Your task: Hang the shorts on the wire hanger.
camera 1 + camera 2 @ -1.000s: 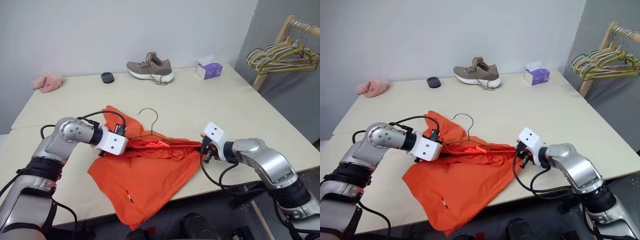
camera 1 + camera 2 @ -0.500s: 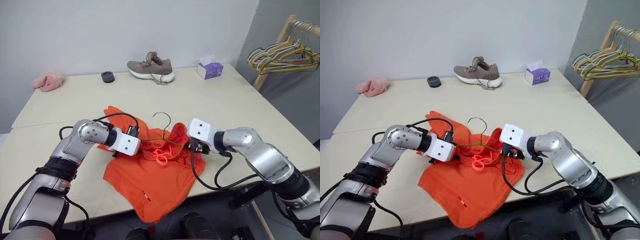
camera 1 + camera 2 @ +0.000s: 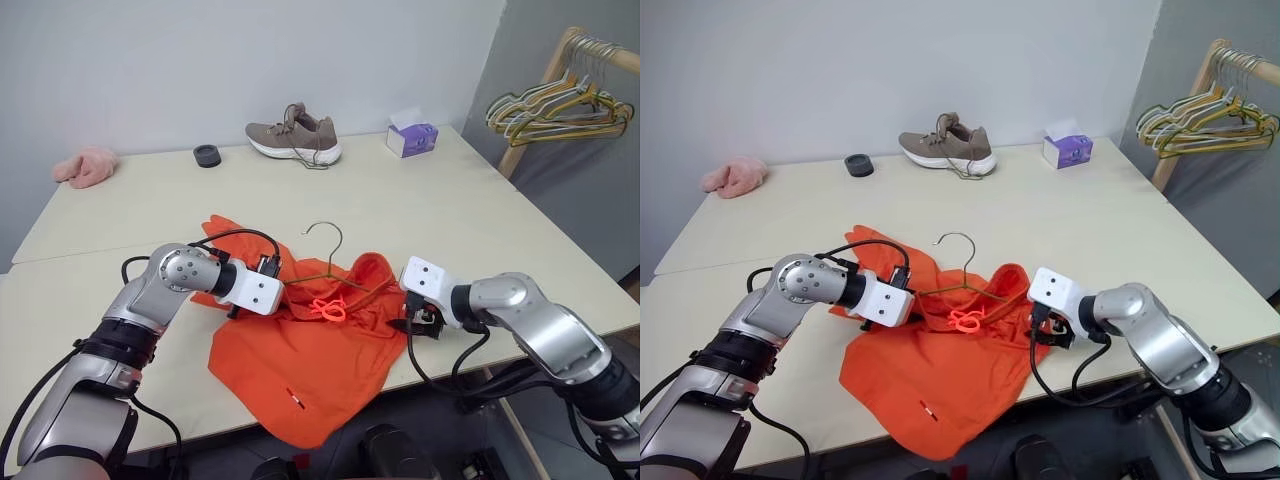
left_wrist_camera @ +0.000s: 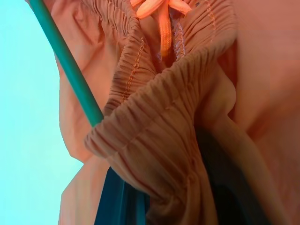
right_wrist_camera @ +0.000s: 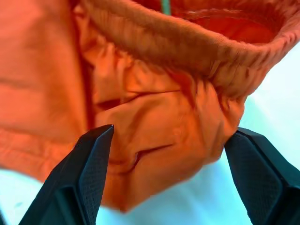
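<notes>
shorts [image 3: 320, 345] over the table's [image 3: 480, 215] near edge, far half bare

We see the shorts [image 3: 320, 345], bright orange and soft, bunched in a crumpled heap near the worktop's front edge, with one leg draping over that edge. The gathered elastic waistband is humped up in the middle, the orange drawstring looped on top of it. The wire hanger [image 3: 325, 262], thin and olive-green, runs into the waistband, its hook standing clear above the fabric toward the worktop's centre.
</notes>
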Robot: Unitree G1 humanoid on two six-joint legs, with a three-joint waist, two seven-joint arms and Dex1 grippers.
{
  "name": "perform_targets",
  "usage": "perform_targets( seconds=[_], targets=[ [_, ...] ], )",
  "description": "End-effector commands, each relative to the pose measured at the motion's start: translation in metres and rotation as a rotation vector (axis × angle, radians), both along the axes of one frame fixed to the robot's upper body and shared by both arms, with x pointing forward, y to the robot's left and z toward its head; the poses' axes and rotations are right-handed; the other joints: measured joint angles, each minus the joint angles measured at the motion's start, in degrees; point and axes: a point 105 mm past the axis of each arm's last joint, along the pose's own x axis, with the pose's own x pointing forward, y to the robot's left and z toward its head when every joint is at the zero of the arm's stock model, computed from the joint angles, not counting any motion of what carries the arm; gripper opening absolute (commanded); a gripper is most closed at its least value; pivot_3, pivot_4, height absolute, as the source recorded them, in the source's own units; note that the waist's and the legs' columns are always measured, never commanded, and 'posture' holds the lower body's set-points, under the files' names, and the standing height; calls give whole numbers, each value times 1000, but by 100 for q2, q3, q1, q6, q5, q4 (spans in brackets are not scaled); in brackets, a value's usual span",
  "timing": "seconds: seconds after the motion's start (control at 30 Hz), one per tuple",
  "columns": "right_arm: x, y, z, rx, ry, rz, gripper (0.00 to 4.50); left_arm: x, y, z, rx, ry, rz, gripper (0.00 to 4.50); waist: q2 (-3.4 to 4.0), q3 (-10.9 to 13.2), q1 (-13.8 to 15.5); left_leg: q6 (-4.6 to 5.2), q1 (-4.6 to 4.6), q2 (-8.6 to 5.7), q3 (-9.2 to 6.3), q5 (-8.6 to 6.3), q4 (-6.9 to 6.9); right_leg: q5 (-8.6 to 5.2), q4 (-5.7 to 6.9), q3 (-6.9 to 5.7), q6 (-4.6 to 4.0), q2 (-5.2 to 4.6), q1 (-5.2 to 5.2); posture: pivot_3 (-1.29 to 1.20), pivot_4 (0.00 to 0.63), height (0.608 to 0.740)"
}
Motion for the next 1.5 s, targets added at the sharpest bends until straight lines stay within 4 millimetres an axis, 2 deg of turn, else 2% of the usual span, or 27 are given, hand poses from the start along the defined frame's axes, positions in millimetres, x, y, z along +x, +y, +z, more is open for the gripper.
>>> perform_targets(
  seconds=[0.03,0.2,0.27,0.33,0.47,0.6,0.63,0.83,0.9,1.03,1.17,1.37,1.5],
  targets=[
    [8,11,1,6,10,52,3799,2,-6,13,-30,-43,-20,704,0,-1,1,0,0,0,0,0,0,0,0,0,0,0,1,-275,32,740],
    [17,25,-13,-8,56,97,3799,3,-8,15,-51,-47,-15,704,-1,-1,2,0,0,-3,-1,0,1,1,1,-1,-1,-1,1,-269,25,740],
    [19,32,-18,-15,68,127,3436,4,-9,18,-77,-47,-6,704,-1,-2,1,0,0,-4,-1,0,3,4,2,-1,-7,-1,1,-264,23,740],
    [19,36,-18,-11,67,142,2948,3,-8,19,-95,-41,2,704,-1,-2,3,0,0,-4,-2,0,4,14,2,-3,-22,-2,1,-264,23,740],
    [21,38,-8,32,50,139,1541,4,-8,24,-150,-24,29,704,-1,-3,7,0,-1,-4,-6,0,4,15,3,-7,-24,-6,1,-260,21,740],
    [21,32,3,55,38,128,116,5,-8,30,-213,-15,58,704,0,-3,9,0,-1,-5,-10,0,5,15,4,-11,-25,-9,3,-265,20,740],
    [20,30,6,61,35,125,0,5,-8,31,-223,-13,61,704,-1,-3,8,0,-1,-5,-10,0,5,15,4,-11,-25,-10,3,-268,20,740],
    [13,23,19,68,16,133,0,4,-13,40,-331,70,100,704,-1,-4,9,0,-1,-6,-12,0,6,15,4,-14,-25,-11,4,-279,24,740],
    [10,20,24,63,4,143,0,2,-16,45,-379,124,114,1444,-1,-3,5,0,-1,-7,-13,0,6,15,4,-14,-24,-12,4,-283,25,740],
    [7,13,30,46,-13,148,0,3,-14,59,-504,206,183,2616,0,-3,-9,0,-1,-5,-15,0,5,11,4,-16,-18,-10,4,-290,30,740],
    [6,-3,32,39,-3,102,0,12,5,71,-570,235,295,3853,0,-3,-10,-1,-1,-5,-16,0,5,11,4,-16,-18,-9,4,-295,33,740],
    [10,-37,30,64,27,-55,0,30,36,83,-654,201,454,3853,-1,-3,-8,0,-1,-6,-15,0,5,11,3,-17,-19,-9,5,-304,38,740],
    [10,-53,28,93,40,-153,0,39,42,92,-734,191,500,3853,-1,-2,4,0,-1,-9,-14,0,6,11,1,-16,-18,-9,8,-310,40,740]
  ],
)
